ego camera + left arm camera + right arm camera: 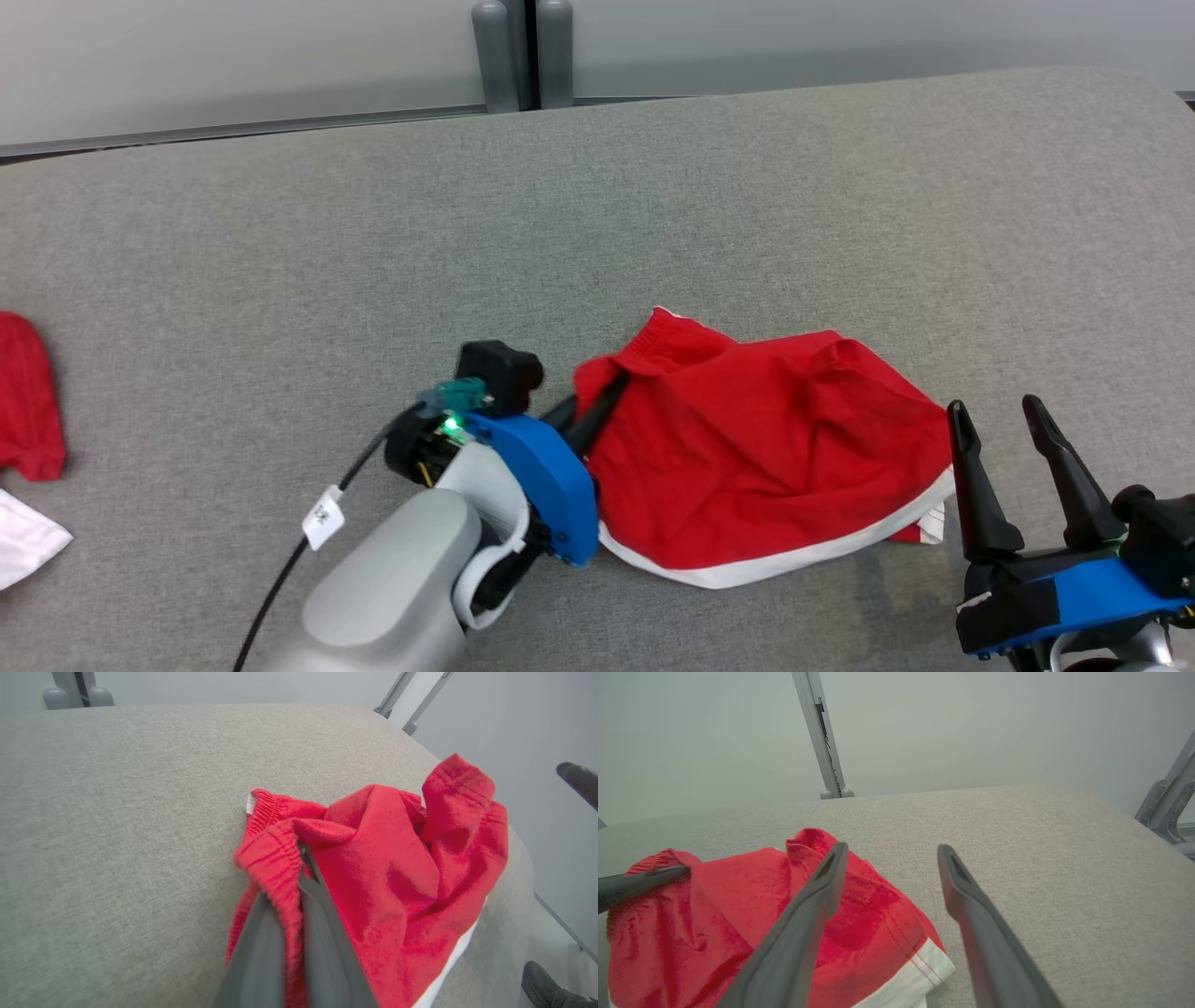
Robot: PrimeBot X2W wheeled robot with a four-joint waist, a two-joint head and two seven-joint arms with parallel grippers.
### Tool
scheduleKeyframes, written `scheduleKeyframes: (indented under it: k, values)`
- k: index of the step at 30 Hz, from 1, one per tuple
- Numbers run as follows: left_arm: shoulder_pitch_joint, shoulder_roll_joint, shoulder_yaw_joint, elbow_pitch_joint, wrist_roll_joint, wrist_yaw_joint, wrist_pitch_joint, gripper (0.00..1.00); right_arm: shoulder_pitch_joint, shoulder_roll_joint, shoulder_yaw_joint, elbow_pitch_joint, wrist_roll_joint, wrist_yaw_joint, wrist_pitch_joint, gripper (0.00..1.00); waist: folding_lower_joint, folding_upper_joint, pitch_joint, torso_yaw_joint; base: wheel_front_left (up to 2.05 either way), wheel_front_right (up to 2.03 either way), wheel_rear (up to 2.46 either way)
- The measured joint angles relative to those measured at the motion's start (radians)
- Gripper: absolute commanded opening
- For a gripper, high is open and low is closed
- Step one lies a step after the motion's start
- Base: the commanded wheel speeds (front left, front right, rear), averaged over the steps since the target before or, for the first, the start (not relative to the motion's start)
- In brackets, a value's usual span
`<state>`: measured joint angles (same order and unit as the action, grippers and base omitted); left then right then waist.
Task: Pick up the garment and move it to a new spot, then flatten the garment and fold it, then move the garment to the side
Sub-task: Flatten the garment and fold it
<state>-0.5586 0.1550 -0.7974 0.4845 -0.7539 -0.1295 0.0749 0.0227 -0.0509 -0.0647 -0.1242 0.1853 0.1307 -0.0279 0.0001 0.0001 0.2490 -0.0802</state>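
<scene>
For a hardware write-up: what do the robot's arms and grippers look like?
The left gripper and right gripper each have two long dark tapering fingers on a blue housing. The left forearm is smooth pale grey, with a green light at the wrist and a black cable carrying a white tag.

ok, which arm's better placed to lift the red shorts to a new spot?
Left. The left gripper is shut on the shorts' elastic waistband, with cloth bunched between its fingers. The right gripper is open beside the white hem, gripping nothing; it would have to reach in first.
</scene>
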Motion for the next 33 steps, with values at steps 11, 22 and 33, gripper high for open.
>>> scheduleKeyframes:
  k: [11, 22, 33]
  values:
    - [-0.034, 0.008, 0.134, 0.212, -0.061, 0.067, -0.125, 0.00, -0.005, 0.000, -0.022, 0.012, 0.002, 0.000, -0.004, 1.00, -0.0001, 0.0000, 0.000, -0.009, 0.00, 0.00, 0.00]
    - [0.003, 0.062, 0.181, 0.265, -0.094, 0.076, -0.186, 0.46, -0.013, 0.000, -0.040, 0.021, 0.002, 0.000, -0.005, 1.00, -0.0001, -0.0002, -0.021, 0.039, 0.00, 0.00, 0.00]
    - [0.089, 0.095, 0.188, 0.143, 0.025, 0.154, -0.333, 1.00, -0.015, 0.000, -0.018, 0.003, -0.026, 0.000, 0.013, 1.00, -0.0001, -0.0002, -0.085, 0.074, 0.00, 0.00, 0.00]
